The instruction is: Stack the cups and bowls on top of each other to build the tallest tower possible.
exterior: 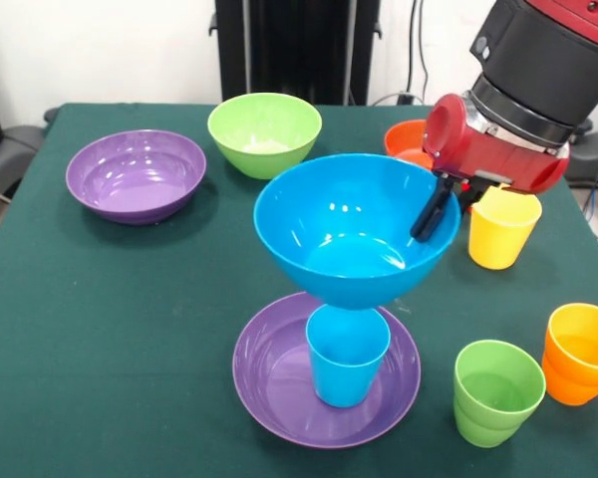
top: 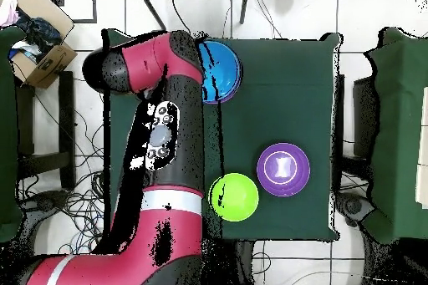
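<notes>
A wide purple bowl [exterior: 279, 383] lies at the table's front with an upright blue cup [exterior: 347, 354] in it. The deep blue bowl [exterior: 344, 229] is held upright just above that cup's rim; it also shows in the overhead view [top: 221, 71]. My gripper [exterior: 441, 219] is at the blue bowl's right rim, one black finger [exterior: 429, 214] inside it and the other outside, shut on the rim. A yellow cup [exterior: 502, 227], green cup [exterior: 496, 390] and orange cup [exterior: 581, 353] stand at the right. The red cup is out of view.
A second purple bowl [exterior: 137, 174] [top: 283, 169] and the light green bowl [exterior: 264, 132] [top: 234, 197] stand at the far left. The orange bowl [exterior: 404, 137] is partly hidden behind my wrist. In the overhead view the arm [top: 159, 131] covers much of the table.
</notes>
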`<action>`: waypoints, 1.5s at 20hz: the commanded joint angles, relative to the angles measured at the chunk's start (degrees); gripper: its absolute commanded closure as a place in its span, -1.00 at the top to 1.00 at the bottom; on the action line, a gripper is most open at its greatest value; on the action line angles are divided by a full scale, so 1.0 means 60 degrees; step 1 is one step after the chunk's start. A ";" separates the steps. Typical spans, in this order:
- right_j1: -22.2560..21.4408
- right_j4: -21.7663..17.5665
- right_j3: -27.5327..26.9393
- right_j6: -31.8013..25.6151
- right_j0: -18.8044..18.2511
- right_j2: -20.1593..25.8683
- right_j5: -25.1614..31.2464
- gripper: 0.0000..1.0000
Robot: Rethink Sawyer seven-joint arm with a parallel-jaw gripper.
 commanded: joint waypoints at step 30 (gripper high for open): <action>0.1015 -0.0055 -0.0648 -0.0156 -0.0086 0.1015 -0.0454 -1.00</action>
